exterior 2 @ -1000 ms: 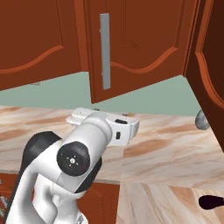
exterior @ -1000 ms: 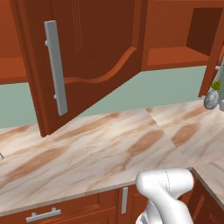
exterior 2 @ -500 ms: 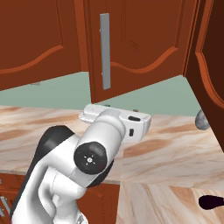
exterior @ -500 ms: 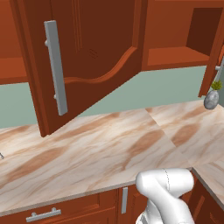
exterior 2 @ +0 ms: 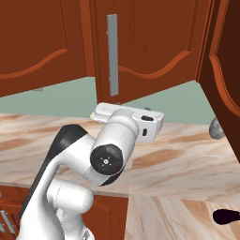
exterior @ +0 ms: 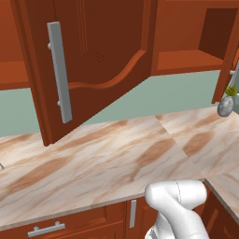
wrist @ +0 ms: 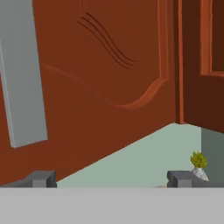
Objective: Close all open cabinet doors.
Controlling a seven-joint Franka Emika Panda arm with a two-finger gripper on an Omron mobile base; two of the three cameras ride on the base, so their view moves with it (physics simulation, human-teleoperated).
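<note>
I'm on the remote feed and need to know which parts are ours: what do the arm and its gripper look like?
The arm is made of smooth, rounded glossy white segments with dark grey-black joint sections and a round dark cap with a small pale centre at one joint. The boxy white hand carries a small dark marking on its side. The two-finger gripper ends in two small, blocky dark grey finger tips. No loose cables show.

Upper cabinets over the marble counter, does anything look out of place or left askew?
Yes. One tall reddish-brown wooden cabinet door with a long grey bar handle stands swung open over the counter, leaving a bare shelf exposed behind it. Nothing looks spilled or damaged.
</note>
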